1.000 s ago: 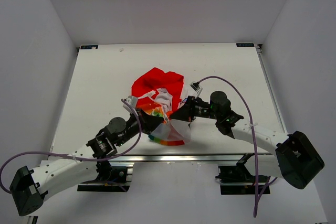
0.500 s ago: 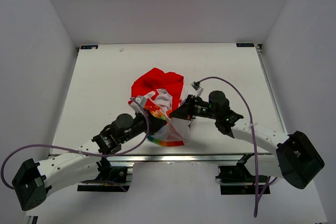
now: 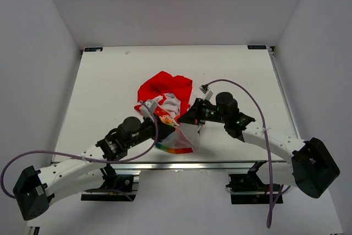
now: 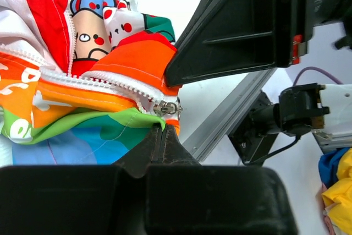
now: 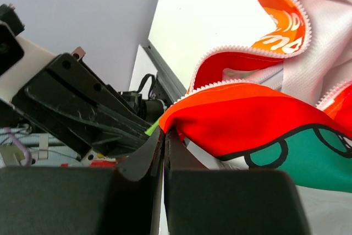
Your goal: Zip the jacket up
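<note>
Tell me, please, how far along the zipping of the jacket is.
Done: the slider sits at the bottom of the jacket, apparently with both sides in it. In hand: left jaws shut on the hem under it, right jaws shut on the orange edge. Left: the teeth above gape, so the whole pull upward.

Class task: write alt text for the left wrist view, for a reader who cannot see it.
The left gripper, shut, pinches the jacket at its lower edge, just below the silver zip slider. The right gripper meets the orange fabric from the upper right. Cartoon print shows above the rainbow stripes.
</note>
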